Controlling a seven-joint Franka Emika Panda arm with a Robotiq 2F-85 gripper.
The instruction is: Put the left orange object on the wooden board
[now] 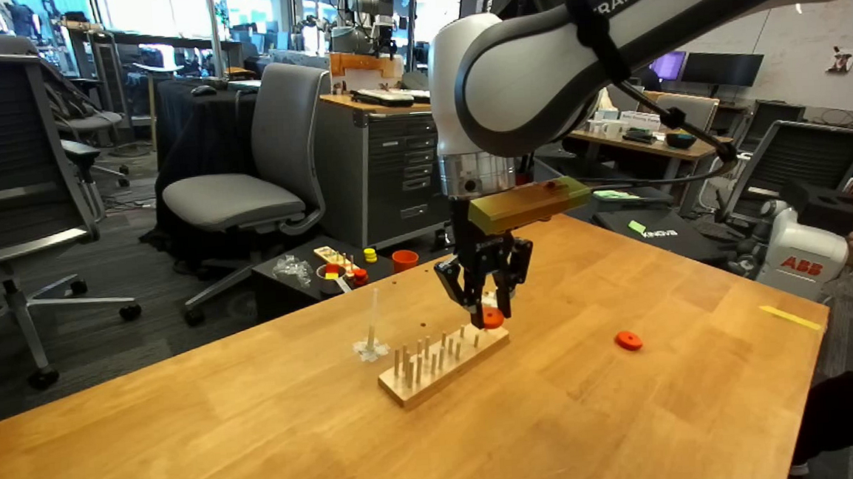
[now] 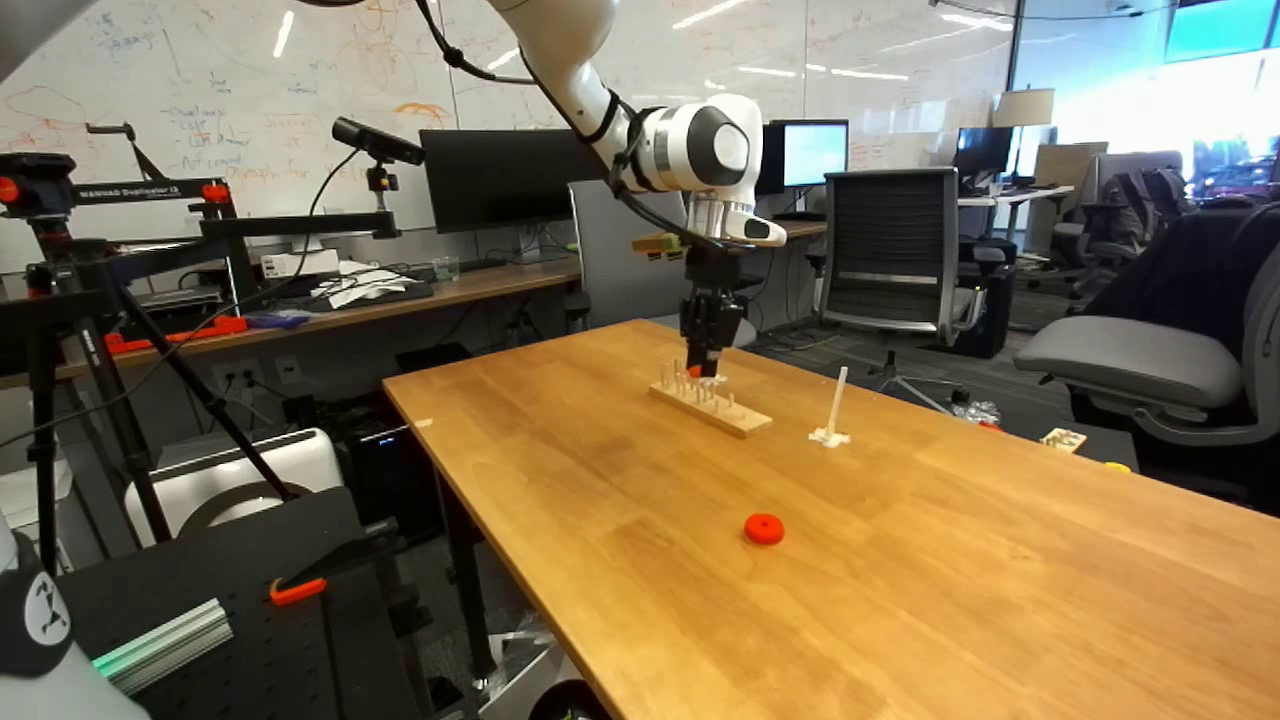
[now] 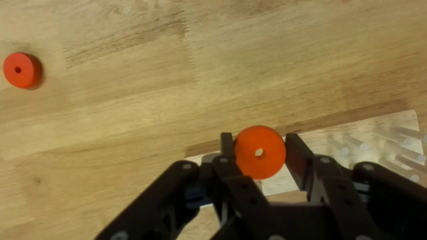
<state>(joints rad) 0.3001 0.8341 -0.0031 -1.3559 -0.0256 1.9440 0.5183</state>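
My gripper [image 3: 258, 137] is shut on the left orange object [image 3: 260, 163], a small round orange disc with a centre hole. Both fingertips touch its sides. In both exterior views the gripper [image 1: 491, 319] [image 2: 706, 372] points down, and the disc [image 1: 493, 317] [image 2: 694, 372] is held at one end of the wooden board [image 1: 446, 376] [image 2: 738, 424]. The board is pale with rows of thin upright pegs and also shows in the wrist view [image 3: 278, 185] beneath the disc. I cannot tell whether the disc touches a peg; the gripper partly hides that end.
A redder disc [image 1: 628, 340] [image 2: 764, 529] [image 3: 20, 70] lies on the wooden tabletop away from the board. A thin upright post [image 1: 374, 323] [image 2: 836, 405] on a taped base stands beside the board. A bit of white tape [image 1: 489, 300] shows behind the gripper.
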